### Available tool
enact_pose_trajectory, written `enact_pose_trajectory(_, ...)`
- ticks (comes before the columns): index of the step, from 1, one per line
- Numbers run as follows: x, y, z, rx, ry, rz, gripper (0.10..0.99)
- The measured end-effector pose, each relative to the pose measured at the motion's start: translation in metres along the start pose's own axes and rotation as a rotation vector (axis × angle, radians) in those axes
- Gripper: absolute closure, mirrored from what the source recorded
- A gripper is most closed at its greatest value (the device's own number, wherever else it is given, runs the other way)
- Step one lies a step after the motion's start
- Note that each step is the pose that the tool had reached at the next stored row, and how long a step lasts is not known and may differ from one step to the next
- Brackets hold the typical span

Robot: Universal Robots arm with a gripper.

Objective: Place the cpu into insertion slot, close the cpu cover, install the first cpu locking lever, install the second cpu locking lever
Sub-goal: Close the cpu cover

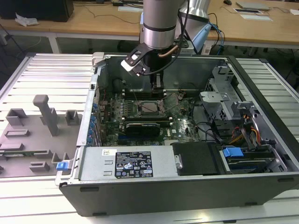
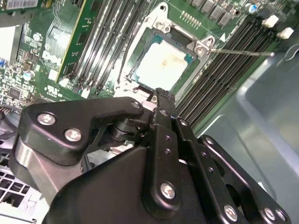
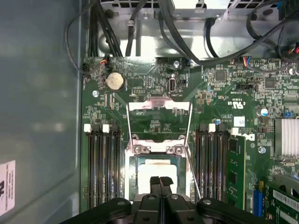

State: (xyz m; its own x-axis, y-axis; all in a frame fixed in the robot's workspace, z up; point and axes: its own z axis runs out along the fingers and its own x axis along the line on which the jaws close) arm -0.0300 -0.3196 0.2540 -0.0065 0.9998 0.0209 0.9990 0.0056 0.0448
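The cpu lies flat in the insertion slot, its pale metal top up; it shows again in the second wrist view. The cpu cover appears tilted up from its hinge at one side of the slot, with the board showing through its window. A thin wire lever sticks out away from the socket. My gripper hangs just above the cpu's edge, fingers shut together with nothing between them. In the exterior view the gripper sits over the socket inside the open case.
Long black memory slots flank the socket on both sides. A black graphics card and the power supply lie in front of it. Drive cages and cables crowd the exterior view's right. Grey fixtures stand outside the case.
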Motion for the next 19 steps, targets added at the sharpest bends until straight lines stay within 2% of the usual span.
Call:
enact_pose_trajectory(6, -0.0001, 0.0112, 0.0005, 0.0, 0.0, 0.0, 0.98)
enact_pose_trajectory(8, -0.0001, 0.0179, 0.0008, 0.0, 0.0, 0.0, 0.98)
enact_pose_trajectory(12, -0.0002, 0.0252, 0.0011, 0.0, 0.0001, 0.0, 0.98)
enact_pose_trajectory(15, -0.0002, 0.0336, 0.0015, 0.0, 0.0, 0.0, 0.98)
enact_pose_trajectory(19, -0.0002, 0.0365, 0.0014, 0.0, -0.0001, 0.0, 0.98)
